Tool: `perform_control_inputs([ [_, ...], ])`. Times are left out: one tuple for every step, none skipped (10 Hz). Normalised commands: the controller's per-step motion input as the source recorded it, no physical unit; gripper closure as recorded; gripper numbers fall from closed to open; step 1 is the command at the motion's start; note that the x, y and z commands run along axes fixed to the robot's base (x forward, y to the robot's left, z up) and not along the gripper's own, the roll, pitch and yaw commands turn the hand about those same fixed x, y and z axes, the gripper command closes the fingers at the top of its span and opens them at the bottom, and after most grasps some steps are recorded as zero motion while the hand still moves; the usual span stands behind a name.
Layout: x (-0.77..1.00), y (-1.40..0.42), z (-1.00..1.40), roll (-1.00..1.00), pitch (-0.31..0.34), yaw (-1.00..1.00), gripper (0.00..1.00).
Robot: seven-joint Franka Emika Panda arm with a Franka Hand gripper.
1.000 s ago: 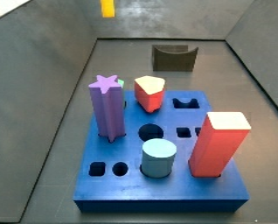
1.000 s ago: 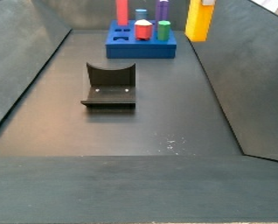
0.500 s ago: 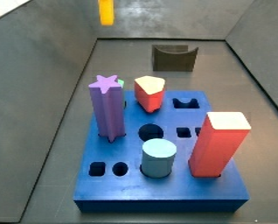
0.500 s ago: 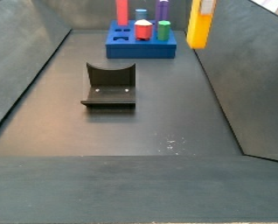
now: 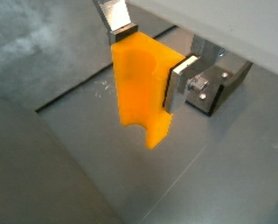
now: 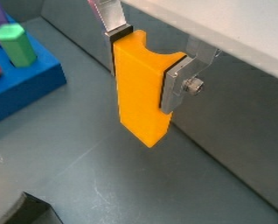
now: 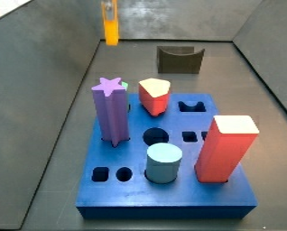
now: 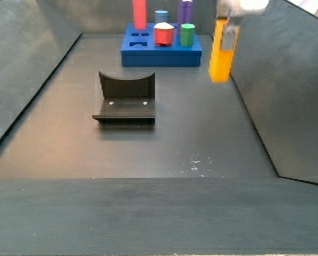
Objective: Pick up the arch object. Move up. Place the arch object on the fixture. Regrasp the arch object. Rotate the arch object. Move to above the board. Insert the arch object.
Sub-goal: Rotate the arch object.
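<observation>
My gripper (image 5: 149, 52) is shut on the arch object (image 5: 139, 87), a yellow-orange block that hangs lengthwise down from the fingers, its notch facing sideways. Both wrist views show this; the other shows the gripper (image 6: 149, 51) and the arch object (image 6: 142, 92). In both side views the arch object (image 7: 110, 25) (image 8: 221, 52) hangs in the air beside a wall, off the floor. The dark fixture (image 7: 180, 60) (image 8: 124, 98) stands on the floor, apart from it. The blue board (image 7: 171, 194) (image 8: 162, 52) also lies apart from it.
On the board stand a purple star peg (image 7: 110, 108), a red peg with yellow top (image 7: 154, 96), a pale blue cylinder (image 7: 164, 163) and a tall red block (image 7: 226, 149). A green peg (image 6: 16, 44) shows in a wrist view. Grey walls enclose the floor.
The arch object has come down in the gripper's hold, lower in both side views. The board, pegs and fixture have not moved.
</observation>
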Motion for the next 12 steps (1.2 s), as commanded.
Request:
perform_control_inputs([
  [0.03, 0.01, -1.00, -0.18, -0.036, -0.02, 1.00],
  [0.04, 0.01, -1.00, -0.18, -0.036, -0.02, 1.00],
  [0.04, 0.01, -1.00, -0.19, -0.035, -0.02, 1.00],
  [0.04, 0.01, -1.00, -0.20, -0.037, -0.01, 1.00],
  [0.04, 0.01, -0.90, -0.20, -0.040, -0.01, 1.00],
  [0.04, 0.01, -0.77, -0.21, -0.041, -0.01, 1.00],
  [0.04, 0.01, -0.61, -0.21, -0.038, -0.01, 1.00],
  [0.04, 0.01, -0.48, -0.21, -0.036, -0.01, 1.00],
  [0.04, 0.01, -0.32, -0.22, -0.034, -0.01, 1.00],
  [0.02, 0.01, -0.25, -0.22, -0.016, -0.01, 1.00],
  [0.02, 0.01, -0.25, -0.22, -0.016, -0.01, 1.00],
  [0.02, 0.01, -0.25, -0.22, -0.014, -0.01, 1.00],
])
